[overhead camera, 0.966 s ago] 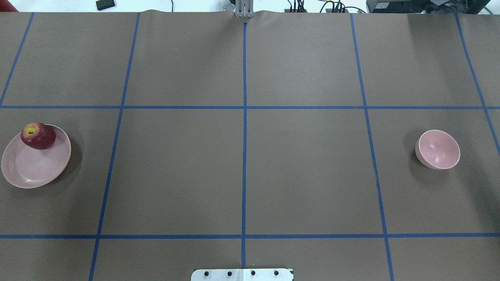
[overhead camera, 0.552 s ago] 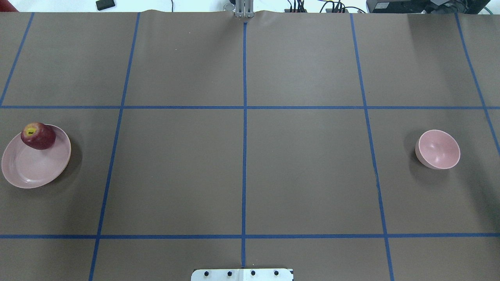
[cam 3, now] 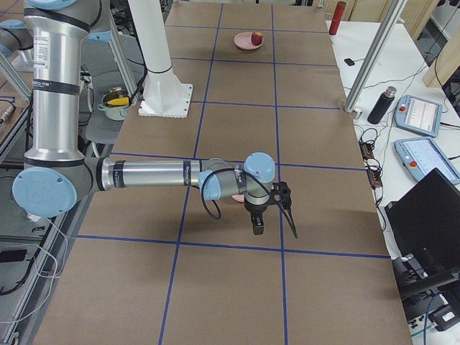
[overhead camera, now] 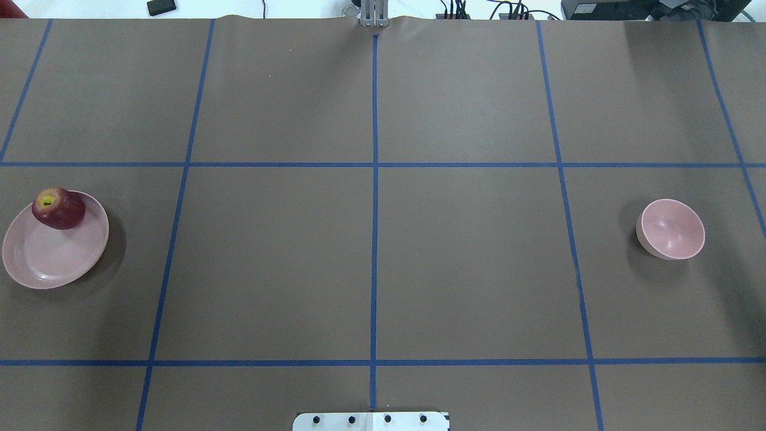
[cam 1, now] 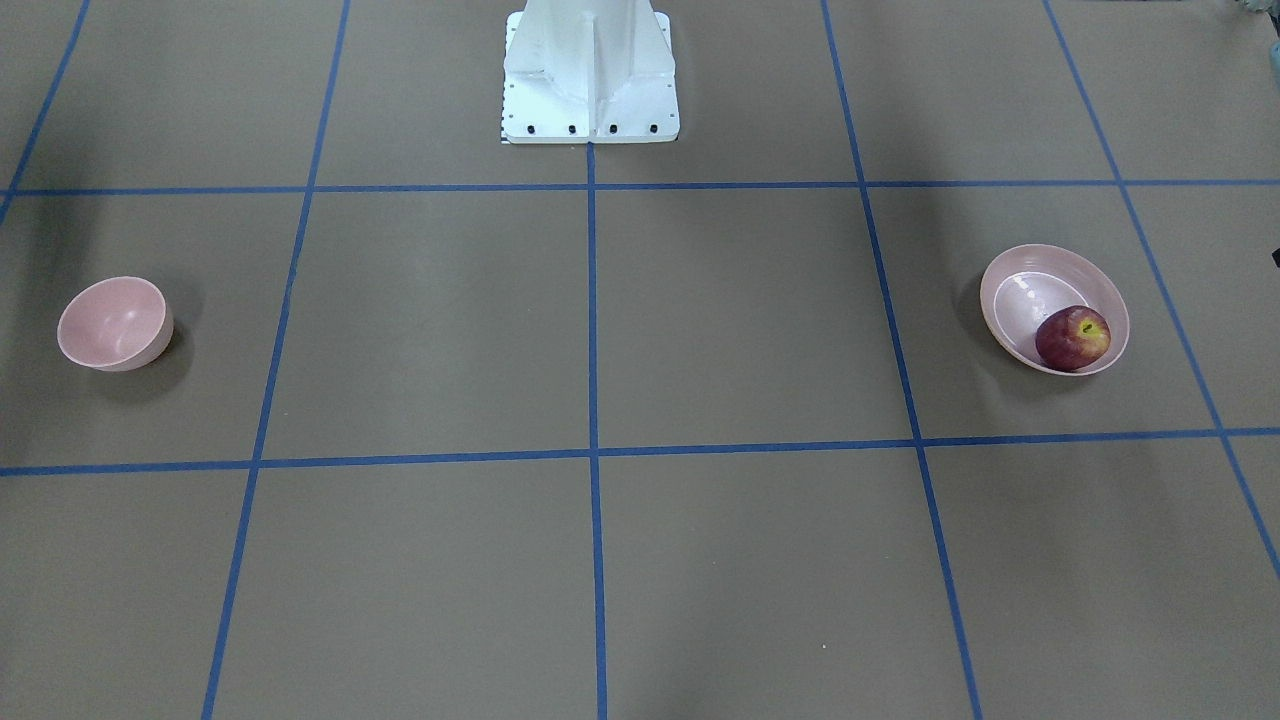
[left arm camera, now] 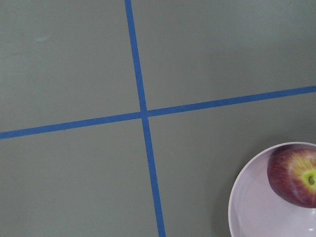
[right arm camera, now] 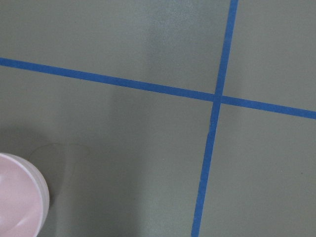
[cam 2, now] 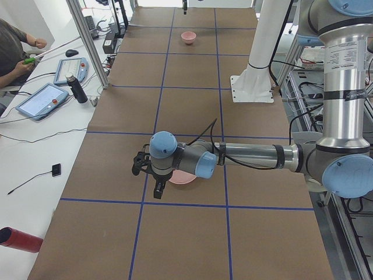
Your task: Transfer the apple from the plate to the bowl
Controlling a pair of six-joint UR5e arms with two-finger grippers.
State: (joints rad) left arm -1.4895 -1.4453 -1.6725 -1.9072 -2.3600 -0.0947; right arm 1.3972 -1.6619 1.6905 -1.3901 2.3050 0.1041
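The dark-red apple sits on the far rim side of the pale-pink plate at the table's left. Both also show in the front view, apple and plate, and in the left wrist view, apple and plate. The small pink bowl stands empty at the right; it also shows in the front view and the right wrist view. My left gripper hangs above the plate's outer side. My right gripper hangs beside the bowl. I cannot tell whether either is open.
The white robot base stands at the table's near middle. Blue tape lines grid the brown table. A side table holds tablets, a bottle and a laptop. A person sits there.
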